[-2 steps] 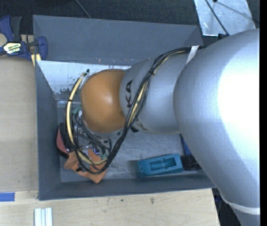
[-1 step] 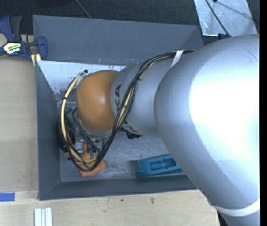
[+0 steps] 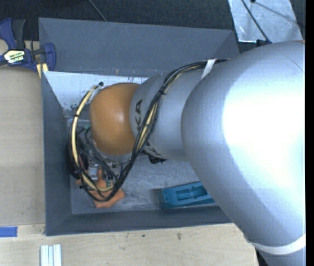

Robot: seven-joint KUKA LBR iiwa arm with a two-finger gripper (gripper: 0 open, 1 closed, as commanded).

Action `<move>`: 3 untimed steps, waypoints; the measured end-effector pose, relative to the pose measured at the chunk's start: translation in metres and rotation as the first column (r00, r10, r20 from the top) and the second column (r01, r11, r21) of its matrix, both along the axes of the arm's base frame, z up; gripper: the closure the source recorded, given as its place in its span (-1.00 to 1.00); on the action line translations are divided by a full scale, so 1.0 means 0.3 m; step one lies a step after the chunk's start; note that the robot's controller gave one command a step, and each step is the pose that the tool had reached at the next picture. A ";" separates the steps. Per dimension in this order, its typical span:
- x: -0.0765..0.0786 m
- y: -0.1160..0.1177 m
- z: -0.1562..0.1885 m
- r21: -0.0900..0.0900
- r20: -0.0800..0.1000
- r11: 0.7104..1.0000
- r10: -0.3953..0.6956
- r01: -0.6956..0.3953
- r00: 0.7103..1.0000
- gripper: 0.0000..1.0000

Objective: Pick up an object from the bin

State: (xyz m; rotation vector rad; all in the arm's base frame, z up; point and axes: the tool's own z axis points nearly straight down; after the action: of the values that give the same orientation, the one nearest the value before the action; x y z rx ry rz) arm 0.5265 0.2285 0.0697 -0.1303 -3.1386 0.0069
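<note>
Silver arm (image 3: 245, 148) reaches over bin (image 3: 54, 165) from right edge, hides most of floor. Claw (image 3: 98, 179) low near bin's near left corner, under orange cover (image 3: 112, 118) and cables (image 3: 79, 126); open or closed, cannot tell. Small orange thing (image 3: 108, 200) just beside claw, by near wall. Blue flat block (image 3: 185, 197) along near wall, apart from claw.

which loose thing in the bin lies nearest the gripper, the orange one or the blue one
The small orange thing, right beside the gripper in the lower left corner of the bin. The blue flat piece lies apart, farther right along the same wall.
</note>
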 end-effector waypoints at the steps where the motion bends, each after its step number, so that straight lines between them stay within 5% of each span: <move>1: 0.016 -0.068 0.003 0.005 0.001 1.000 -0.018 0.018 1.000 1.00; 2: 0.020 -0.046 0.163 0.002 -0.004 1.000 -0.023 0.023 1.000 1.00; 3: 0.024 -0.022 0.215 0.007 0.009 1.000 -0.008 0.008 1.000 1.00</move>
State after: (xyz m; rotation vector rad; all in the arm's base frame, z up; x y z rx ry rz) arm 0.5337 0.2220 0.1342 -0.1431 -3.1466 -0.0053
